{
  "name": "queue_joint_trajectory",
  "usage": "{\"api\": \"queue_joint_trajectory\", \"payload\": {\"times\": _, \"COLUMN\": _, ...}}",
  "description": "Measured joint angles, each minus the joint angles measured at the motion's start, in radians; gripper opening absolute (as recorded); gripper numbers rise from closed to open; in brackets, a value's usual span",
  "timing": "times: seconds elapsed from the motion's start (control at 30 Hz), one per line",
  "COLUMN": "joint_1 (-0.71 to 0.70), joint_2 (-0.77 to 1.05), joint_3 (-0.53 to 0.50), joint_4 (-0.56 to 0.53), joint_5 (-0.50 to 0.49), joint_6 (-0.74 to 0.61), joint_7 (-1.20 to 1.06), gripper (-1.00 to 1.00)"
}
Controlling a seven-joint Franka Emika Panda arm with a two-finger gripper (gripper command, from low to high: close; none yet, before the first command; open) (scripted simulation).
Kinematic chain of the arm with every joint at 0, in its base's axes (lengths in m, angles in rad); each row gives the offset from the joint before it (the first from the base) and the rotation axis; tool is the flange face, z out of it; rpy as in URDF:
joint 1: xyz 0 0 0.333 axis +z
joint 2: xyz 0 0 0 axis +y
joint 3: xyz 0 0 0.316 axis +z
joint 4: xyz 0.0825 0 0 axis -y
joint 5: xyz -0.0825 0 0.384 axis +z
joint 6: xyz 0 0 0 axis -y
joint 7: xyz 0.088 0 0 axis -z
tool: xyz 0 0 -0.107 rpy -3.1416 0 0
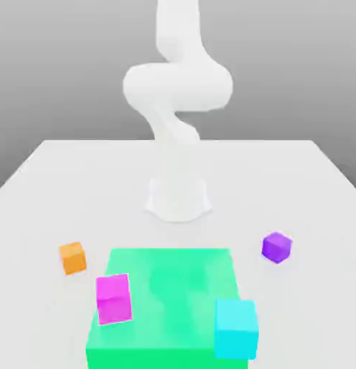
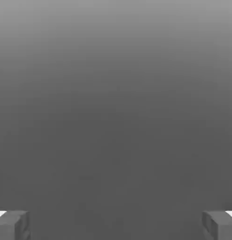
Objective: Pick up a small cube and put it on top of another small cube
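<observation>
- Grey backdrop, pale desk point(image 1: 310, 180), and the white arm point(image 1: 177, 94) standing up from its base at the middle of it. Pretty bare sim scene.
- Orange cube point(image 1: 73, 257) sits on the desk toward the exterior view's left, just off the green pad point(image 1: 174, 288). Nothing is touching it.
- Purple cube point(image 1: 276, 247) is on the exterior view's right, also on bare desk, well apart from the orange one. Nothing is stacked on it.
- Bigger magenta block point(image 1: 113, 298) and cyan block point(image 1: 235, 329) sit at the pad's near corners; they look like decoys for this job.
- End effector point(image 2: 116, 225): in the hand view the two fingertips point(image 2: 12, 225) stand far apart at the picture's edges with only grey between them, so wide open and holding nothing.
- Progress, by the look of it: basically zero. No reach, no grasp, no lift, no stack.
- What's left is everything: get over the orange cube, come down around it, close, lift, carry it across past the pad, and set it square on the purple one.
- Both cubes are small, so the placement probably needs good centring or the top one slides off.
</observation>
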Motion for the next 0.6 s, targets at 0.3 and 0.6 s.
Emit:
{"api": "queue_joint_trajectory", "payload": {"times": 0.3, "joint_1": -0.226, "joint_2": 0.3, "joint_3": -0.084, "joint_4": -0.253, "joint_5": -0.067, "joint_6": 0.236, "joint_7": 0.172, "gripper": 0.0}}
{"api": "queue_joint_trajectory", "payload": {"times": 0.6, "joint_1": -0.428, "joint_2": 0.649, "joint_3": -0.233, "joint_4": -0.527, "joint_5": -0.047, "joint_6": 0.504, "joint_7": 0.293, "gripper": 0.0}}
